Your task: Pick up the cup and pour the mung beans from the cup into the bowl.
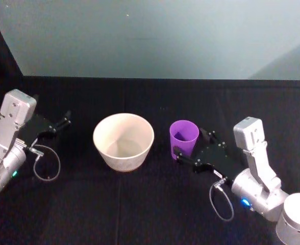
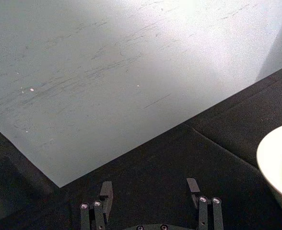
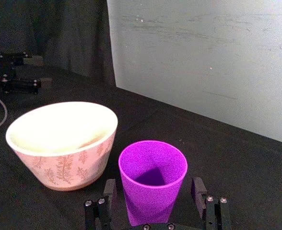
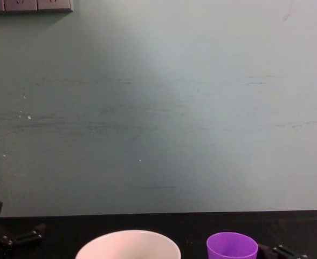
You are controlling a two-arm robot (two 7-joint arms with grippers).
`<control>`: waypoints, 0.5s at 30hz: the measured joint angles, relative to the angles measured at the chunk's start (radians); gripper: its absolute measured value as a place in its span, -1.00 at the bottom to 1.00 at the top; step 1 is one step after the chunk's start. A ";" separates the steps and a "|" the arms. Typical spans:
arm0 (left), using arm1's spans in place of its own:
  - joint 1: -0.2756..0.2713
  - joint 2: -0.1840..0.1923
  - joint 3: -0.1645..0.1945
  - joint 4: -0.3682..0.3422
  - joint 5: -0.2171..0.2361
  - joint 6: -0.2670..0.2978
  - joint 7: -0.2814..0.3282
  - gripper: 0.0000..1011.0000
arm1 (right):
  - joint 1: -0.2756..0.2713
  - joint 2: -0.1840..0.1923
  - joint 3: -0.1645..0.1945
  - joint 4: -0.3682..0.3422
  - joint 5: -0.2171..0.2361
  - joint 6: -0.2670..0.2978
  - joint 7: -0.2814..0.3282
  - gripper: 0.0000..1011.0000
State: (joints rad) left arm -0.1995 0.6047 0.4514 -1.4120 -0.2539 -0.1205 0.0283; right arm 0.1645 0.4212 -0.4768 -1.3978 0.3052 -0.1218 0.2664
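Right gripper (image 1: 191, 144), jaws wide, straddles the upright purple cup (image 1: 183, 132) at 3 o'clock of the bowl (image 1: 122, 163). Grasp, lift and pour not yet done. Left gripper (image 1: 62, 122) parked at 9 o'clock, jaws apart.

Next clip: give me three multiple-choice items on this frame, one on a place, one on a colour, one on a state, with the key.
1. Where does the cup stand from the bowl?
A. on its right
B. on its left
C. inside it

2. What colour is the cup?
A. green
B. purple
C. white

3. The right gripper is:
A. shut on the cup, lifting it
B. parked far from the cup
C. open, one finger on each side of the cup

Key:
1 A, the cup stands upright on the table to the bowl's right.
2 B, its sides are bright purple.
3 C, the wrist view shows the fingers spread either side of the cup.

The left gripper sits idle left of the bowl.
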 joint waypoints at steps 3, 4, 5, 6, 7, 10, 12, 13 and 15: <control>0.000 0.000 0.000 0.000 0.000 0.000 0.000 0.98 | 0.011 -0.018 0.005 0.022 0.005 0.007 0.009 0.98; 0.000 0.000 0.000 0.000 0.000 0.000 0.000 0.98 | 0.014 -0.023 0.006 0.028 0.007 0.007 0.012 0.98; 0.000 0.000 0.000 0.000 0.000 0.000 0.000 0.98 | 0.016 -0.028 0.008 0.033 0.009 0.008 0.014 0.98; 0.000 0.000 0.000 0.000 0.000 0.000 0.000 0.98 | 0.022 -0.036 0.011 0.042 0.010 0.009 0.020 0.98; 0.000 0.000 0.000 0.000 0.000 0.000 0.000 0.98 | 0.025 -0.040 0.011 0.048 0.011 0.010 0.023 0.98; 0.000 0.000 0.000 0.000 0.000 0.000 0.000 0.98 | 0.038 -0.056 0.014 0.068 0.010 0.013 0.035 0.98; 0.000 0.000 0.000 0.000 0.000 0.000 0.000 0.98 | 0.042 -0.061 0.016 0.073 0.008 0.014 0.039 0.98; 0.000 0.000 0.000 0.000 0.000 0.000 0.000 0.98 | 0.044 -0.064 0.017 0.075 0.006 0.015 0.040 0.98; 0.000 0.000 0.000 0.000 0.000 0.000 0.000 0.98 | 0.050 -0.072 0.019 0.081 0.000 0.016 0.042 0.98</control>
State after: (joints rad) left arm -0.1995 0.6047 0.4514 -1.4120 -0.2539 -0.1205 0.0283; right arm 0.2142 0.3496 -0.4581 -1.3164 0.3050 -0.1058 0.3084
